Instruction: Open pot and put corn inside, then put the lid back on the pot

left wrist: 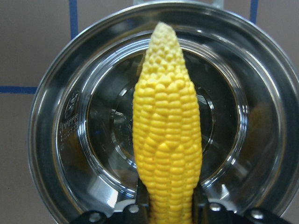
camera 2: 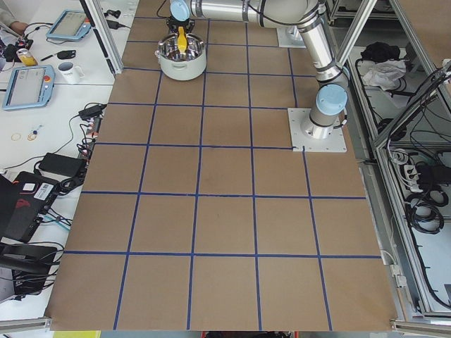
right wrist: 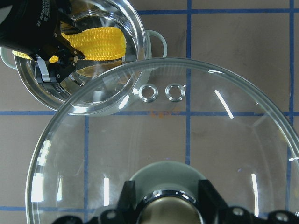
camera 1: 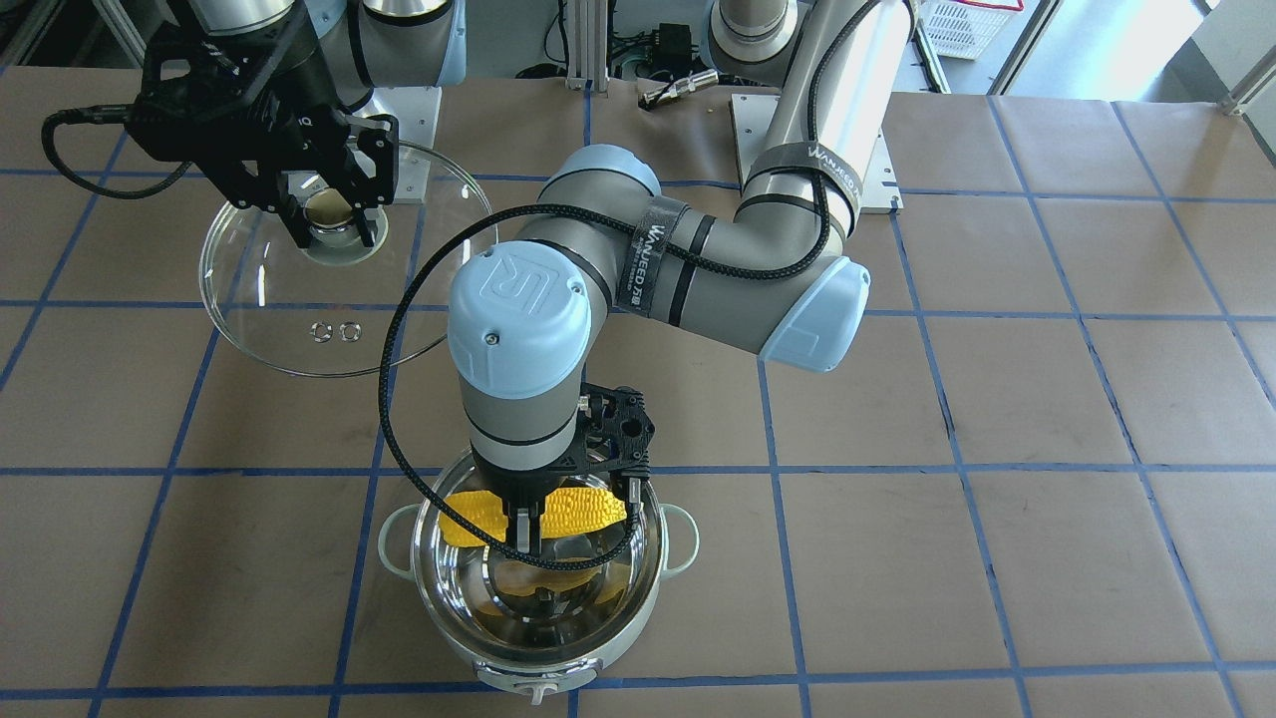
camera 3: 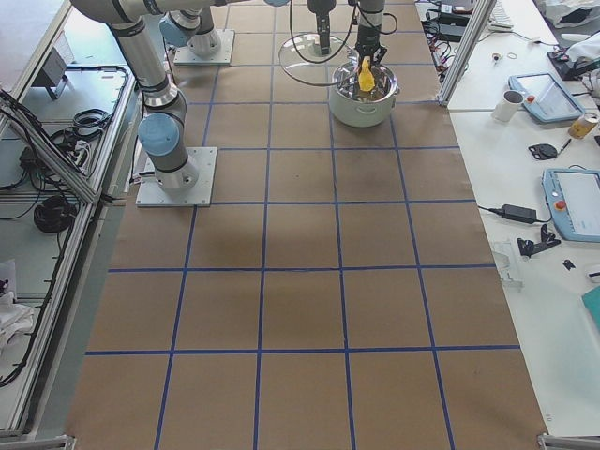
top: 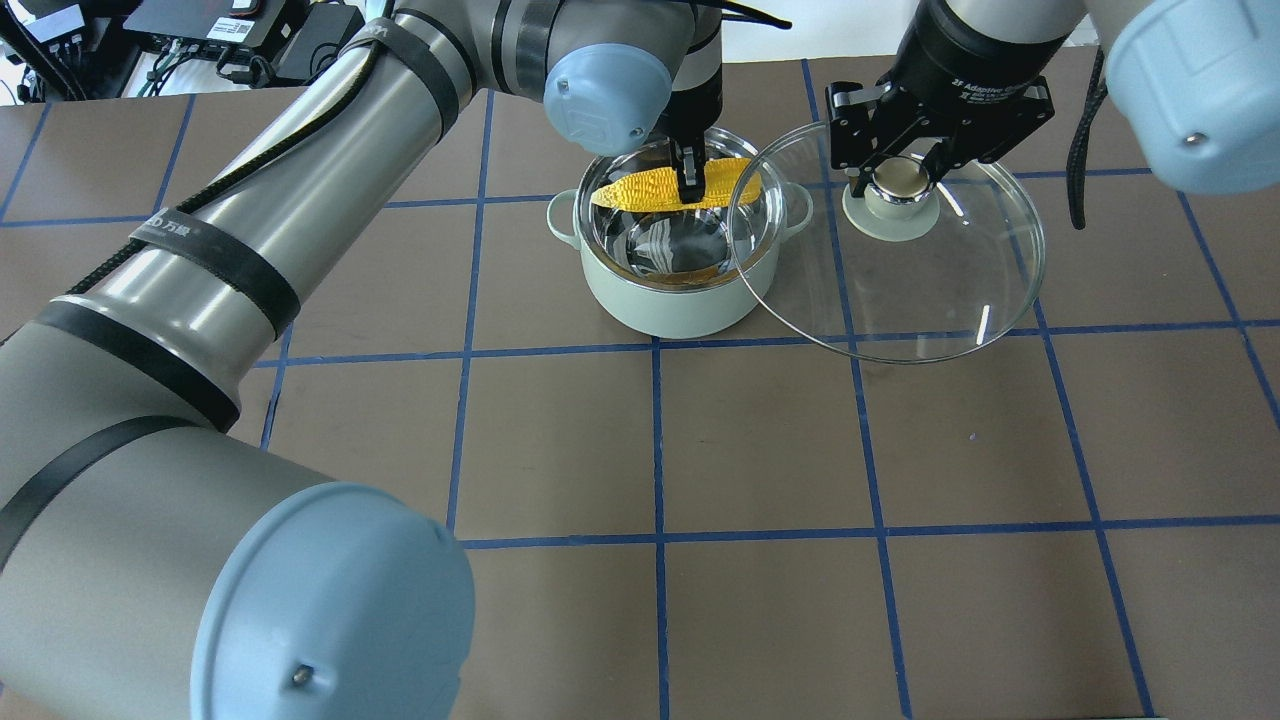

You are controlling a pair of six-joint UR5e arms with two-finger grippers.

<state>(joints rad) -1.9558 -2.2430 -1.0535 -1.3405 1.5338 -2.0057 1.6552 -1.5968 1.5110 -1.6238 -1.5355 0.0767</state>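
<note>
The jaws of the left gripper (camera 1: 524, 535) are clamped across the middle of the corn (left wrist: 167, 140), which hangs level in the mouth of the open pot (top: 650, 305), above its steel floor. The right gripper (top: 898, 180) has its 2 jaws pinched on the knob (camera 1: 332, 211) of the lid (top: 930, 290), held aloft just beside the pot. Putting the corn in looks underway; next, the left jaws should part and withdraw before the lid returns.

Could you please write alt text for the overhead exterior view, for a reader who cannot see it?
The left tool holds a yellow corn cob level at the mouth of the open mint-green pot. Beside it, the right tool grips the clear glass lid by its knob, its edge overlapping the pot's rim.
</note>
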